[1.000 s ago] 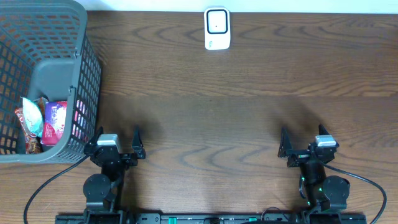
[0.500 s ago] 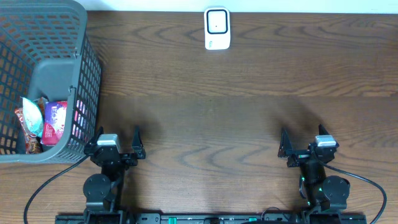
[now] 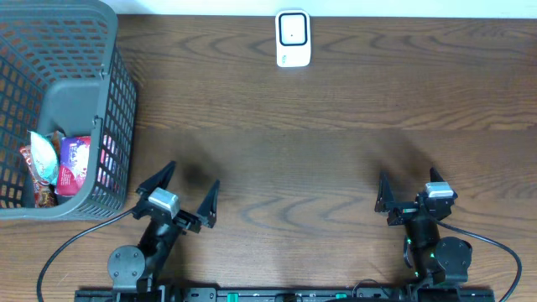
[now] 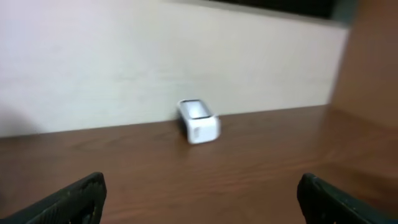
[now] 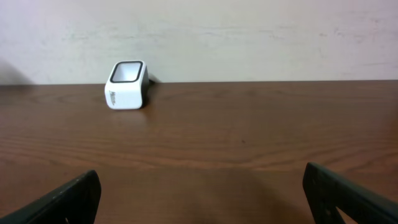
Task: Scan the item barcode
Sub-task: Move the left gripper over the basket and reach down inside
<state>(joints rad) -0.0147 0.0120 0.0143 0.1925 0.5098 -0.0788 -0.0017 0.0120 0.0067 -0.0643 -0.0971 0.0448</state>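
Note:
Snack packets, one purple and one red-brown, lie in the grey mesh basket at the left; no barcode is readable. The white scanner stands at the table's far edge, also seen as the scanner in the blurred left wrist view and the scanner in the right wrist view. My left gripper is open and empty just right of the basket's near corner, angled right. At the near right my right gripper is open and empty. The wrist views show the left gripper and right gripper over bare wood.
The basket's wall stands close to the left fingers. A pale wall runs behind the table's far edge. Cables trail from both arm bases along the near edge.
The left arm has swung and tilted, its fingers still spread as wide in the overhead view and now pointing up and to the right. The right arm has not moved.

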